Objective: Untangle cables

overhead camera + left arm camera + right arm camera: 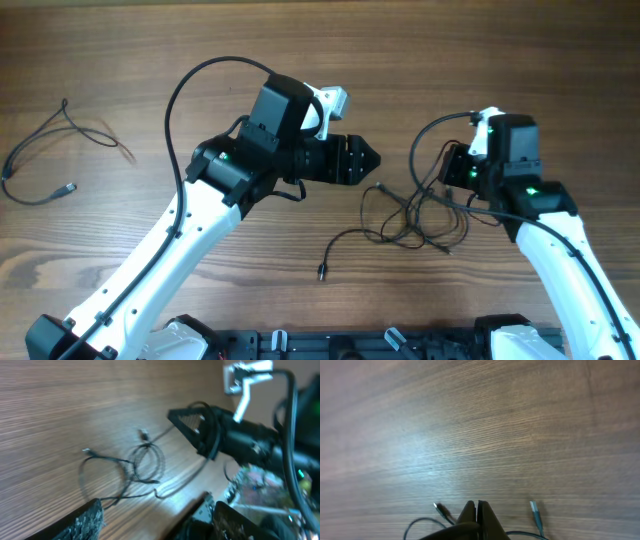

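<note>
A tangle of thin black cables [410, 215] lies on the wooden table between my two grippers, with a plug end [322, 270] trailing to the front. It also shows in the left wrist view [140, 462]. My left gripper [374, 158] hovers just left of the tangle; its fingers [150, 525] are wide open and empty. My right gripper [450, 175] is at the tangle's right side. Its jaws [477, 509] are pressed together, and a cable strand rises from the table to it [175, 414]. Two plug ends [440, 508] [535, 512] lie beside the jaws.
A separate loose black cable [45, 155] lies at the far left of the table. Thicker black camera cords arch over both arms [200, 75] [430, 135]. The robot bases stand at the front edge [330, 345].
</note>
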### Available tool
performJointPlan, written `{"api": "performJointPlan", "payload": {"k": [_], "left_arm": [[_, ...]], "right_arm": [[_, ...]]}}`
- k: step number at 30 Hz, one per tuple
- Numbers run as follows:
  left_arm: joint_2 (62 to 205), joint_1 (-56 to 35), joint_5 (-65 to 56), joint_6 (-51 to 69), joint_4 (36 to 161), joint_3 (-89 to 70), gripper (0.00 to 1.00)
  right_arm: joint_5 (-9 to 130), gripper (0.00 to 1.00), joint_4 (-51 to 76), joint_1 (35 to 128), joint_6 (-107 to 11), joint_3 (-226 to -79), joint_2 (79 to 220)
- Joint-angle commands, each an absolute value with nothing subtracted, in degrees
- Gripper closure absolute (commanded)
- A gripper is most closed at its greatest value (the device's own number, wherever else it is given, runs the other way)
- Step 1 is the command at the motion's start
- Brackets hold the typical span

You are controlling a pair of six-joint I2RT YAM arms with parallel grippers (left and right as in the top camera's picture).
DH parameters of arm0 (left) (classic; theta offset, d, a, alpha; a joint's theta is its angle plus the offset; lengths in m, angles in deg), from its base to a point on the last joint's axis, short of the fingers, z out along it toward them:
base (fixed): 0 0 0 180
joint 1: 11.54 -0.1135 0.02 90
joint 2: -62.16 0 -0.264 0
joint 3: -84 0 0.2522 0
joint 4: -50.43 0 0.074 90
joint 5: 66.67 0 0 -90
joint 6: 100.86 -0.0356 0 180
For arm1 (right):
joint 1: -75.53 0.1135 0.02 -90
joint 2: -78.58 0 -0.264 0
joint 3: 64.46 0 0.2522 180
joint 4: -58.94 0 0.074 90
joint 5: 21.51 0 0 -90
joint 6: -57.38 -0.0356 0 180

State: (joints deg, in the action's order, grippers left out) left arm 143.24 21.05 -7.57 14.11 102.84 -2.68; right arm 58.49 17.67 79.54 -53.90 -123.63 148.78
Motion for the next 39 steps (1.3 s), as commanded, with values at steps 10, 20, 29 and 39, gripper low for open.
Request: {"api": "performJointPlan", "payload": {"k": [10,20,29,39], "left_arm": [[146.3,29.3,-12.6,8.8,99.1,-2.3,0.38],[146.4,32.7,-8.6,25.4,76.6,13.0,0.40],[146.4,39.4,1.7,32.9,65.4,19.9,0.31],[148.2,44.2,20.5,32.9,65.0,19.9,0.46]], "right_arm": [[50.8,0.96,15.6,76.6,-58.5,-125.0,149.3],[50.8,0.96,15.5,76.6,-58.5,-125.0,149.3],[50.8,0.96,15.5,76.6,-58.5,-125.0,149.3],[50.4,0.96,14.4,76.6,-58.5,-125.0,149.3]]}}
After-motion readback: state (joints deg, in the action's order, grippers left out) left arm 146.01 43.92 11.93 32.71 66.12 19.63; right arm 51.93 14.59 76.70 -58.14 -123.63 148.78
